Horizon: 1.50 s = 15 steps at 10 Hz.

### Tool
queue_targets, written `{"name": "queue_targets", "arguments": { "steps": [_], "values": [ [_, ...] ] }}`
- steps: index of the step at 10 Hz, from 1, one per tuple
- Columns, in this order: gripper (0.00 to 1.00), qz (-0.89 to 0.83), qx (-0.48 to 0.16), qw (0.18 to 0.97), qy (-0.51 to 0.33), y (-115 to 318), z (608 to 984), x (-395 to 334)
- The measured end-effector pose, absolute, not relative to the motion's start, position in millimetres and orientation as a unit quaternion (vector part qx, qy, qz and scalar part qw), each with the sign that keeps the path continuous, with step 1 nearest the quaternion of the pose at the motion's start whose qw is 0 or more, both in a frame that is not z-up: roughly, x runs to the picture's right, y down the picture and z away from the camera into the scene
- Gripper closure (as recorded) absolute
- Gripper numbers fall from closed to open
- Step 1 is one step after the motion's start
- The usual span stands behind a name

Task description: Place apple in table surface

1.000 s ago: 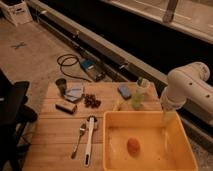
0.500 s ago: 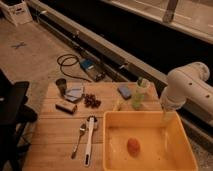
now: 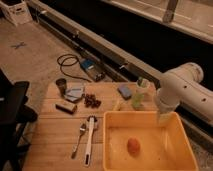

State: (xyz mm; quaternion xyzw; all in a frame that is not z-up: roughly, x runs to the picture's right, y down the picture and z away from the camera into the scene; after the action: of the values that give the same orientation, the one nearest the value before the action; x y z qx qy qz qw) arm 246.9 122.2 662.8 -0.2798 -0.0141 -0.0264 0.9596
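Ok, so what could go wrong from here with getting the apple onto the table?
The gripper hangs at the yellow bin's far right rim, so it may clip that wall reaching for the apple. The round apple could roll away on the bin floor. The green cup beside the rim might get knocked.

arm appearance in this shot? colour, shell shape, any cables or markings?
The arm has a smooth off-white shell with fat rounded tubular links and a bulbous elbow joint. No cables show on it, but small dark dots run along the upper link. The tool at its lower end, over the back rim of the yellow bin, looks pale and narrower than the links; finer detail can't be made out.
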Motion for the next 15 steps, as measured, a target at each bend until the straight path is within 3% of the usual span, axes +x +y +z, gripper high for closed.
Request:
{"name": "queue_targets", "arguments": {
  "steps": [7,15],
  "values": [
    [0.35,-0.046,-0.37,0.923,-0.093,206,681,197],
    [0.35,-0.07,-0.392,0.914,-0.08,209,693,187]
  ]
}}
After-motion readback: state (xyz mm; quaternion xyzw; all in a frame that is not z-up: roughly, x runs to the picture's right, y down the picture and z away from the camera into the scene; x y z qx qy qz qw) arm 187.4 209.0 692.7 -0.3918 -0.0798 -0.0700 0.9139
